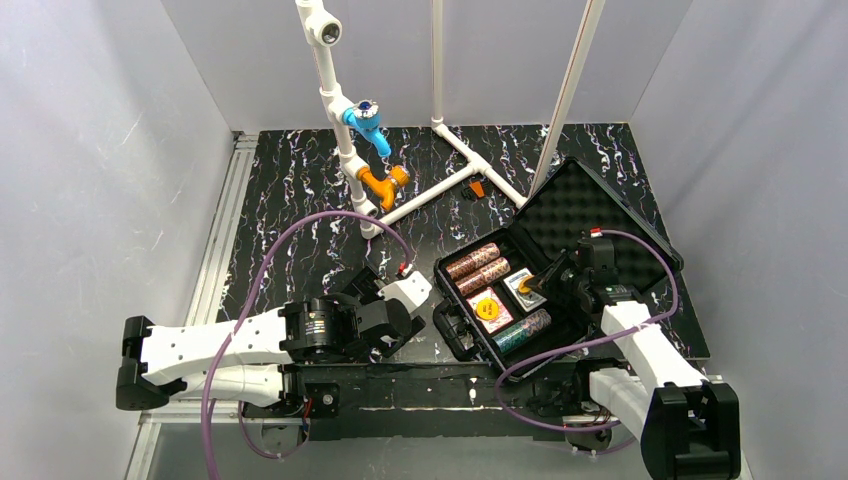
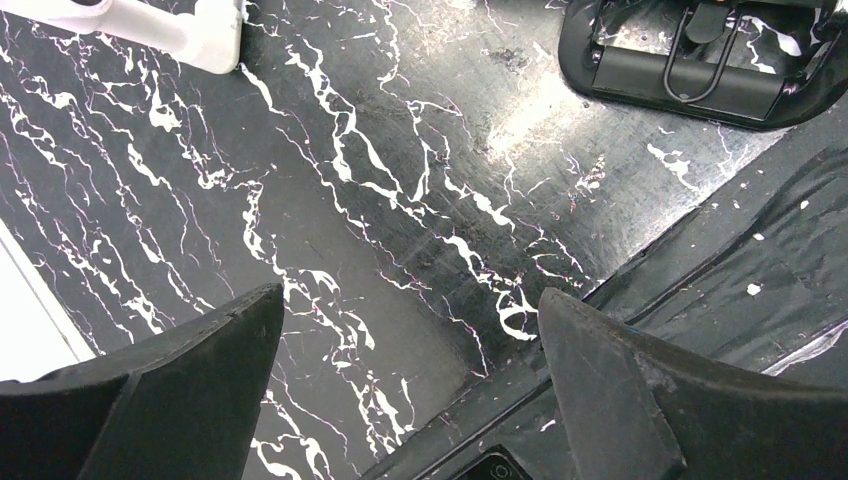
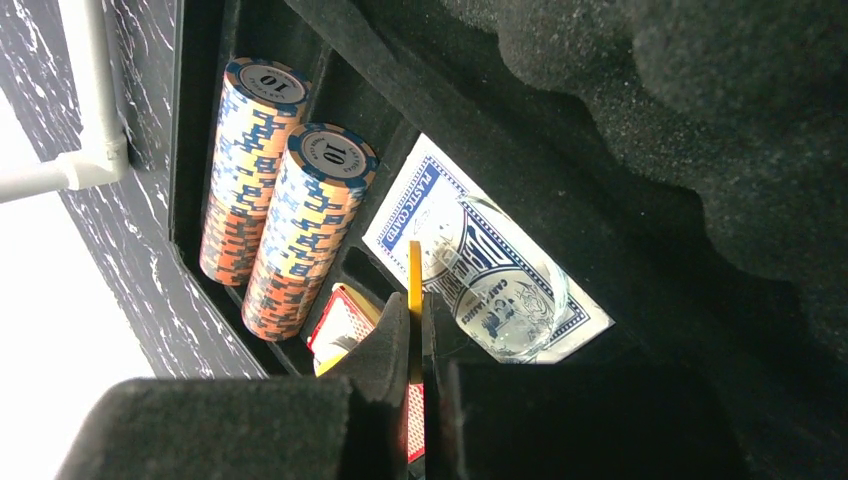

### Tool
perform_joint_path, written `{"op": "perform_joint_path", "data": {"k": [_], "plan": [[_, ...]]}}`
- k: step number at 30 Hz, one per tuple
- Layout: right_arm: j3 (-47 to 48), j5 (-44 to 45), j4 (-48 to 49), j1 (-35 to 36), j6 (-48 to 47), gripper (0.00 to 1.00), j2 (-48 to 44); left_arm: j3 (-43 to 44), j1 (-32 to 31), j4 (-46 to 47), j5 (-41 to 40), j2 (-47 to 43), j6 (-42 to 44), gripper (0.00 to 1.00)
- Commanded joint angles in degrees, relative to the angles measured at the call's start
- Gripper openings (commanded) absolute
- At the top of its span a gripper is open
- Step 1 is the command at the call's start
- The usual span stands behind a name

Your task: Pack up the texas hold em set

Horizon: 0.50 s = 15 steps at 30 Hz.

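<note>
**Case lid up, right pincer clamped on a disc over the tray**

Surface [image 1: 300, 190]: black with white marble veining, boxed in by plain pale walls [image 1: 90, 150] on three sides. A white pipe frame [image 1: 345, 140] with blue and orange fittings stands beyond the case's far-left corner.

The case [image 1: 443, 272] sits skewed to the surface edges, in front of the right arm. Its handle [image 1: 452, 330] faces the left arm. The foam-lined lid [image 1: 590, 205] is hinged on the opposite long side and leans back toward the right wall.

Inside the case:
- Two red-brown chip rolls [image 1: 478, 268] lie side by side at the far end.
- One green chip roll [image 1: 522, 330] lies at the near end, parallel to them. All three roll axes run from handle side to hinge side.
- Between the rolls lie a red card deck [image 1: 495, 312] with an orange disc [image 1: 488, 305] on top, and a blue card deck [image 1: 520, 288].

Right pincer [image 1: 540, 283] is over the blue deck, fingers [image 3: 385, 340] pressed onto a held disc [image 3: 414, 285], seen edge-on.

Left pincer [image 1: 408, 290] is just off the case's handle side, fingers [image 2: 190, 370] spread wide above the surface.

View differences:
- Only the right wrist view resolves the "10" on the roll ends, "PLASTIC COATED" on the blue deck, and a clear round piece [image 3: 505, 295] lying on that deck.
- The left wrist view catches only the handle.
- Only the top view gives the full layout.
</note>
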Motion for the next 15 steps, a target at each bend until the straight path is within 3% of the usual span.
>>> {"op": "perform_joint_path", "data": {"k": [1,7,15], "plan": [[-0.17,1.75,0.96,-0.35,-1.67,0.01,1.67,0.58,-0.33,-1.54,-1.69,-0.18,-0.54,0.98],[0.29,2.89,-1.18,-0.61,-2.44,0.03,3.74,0.67,-0.32,-1.63,-1.64,0.23,-0.63,0.98],[1.39,5.04,-5.08,-0.79,-3.42,0.21,3.16,0.67,-0.32,-1.72,-1.65,0.26,-0.72,0.98]]}}
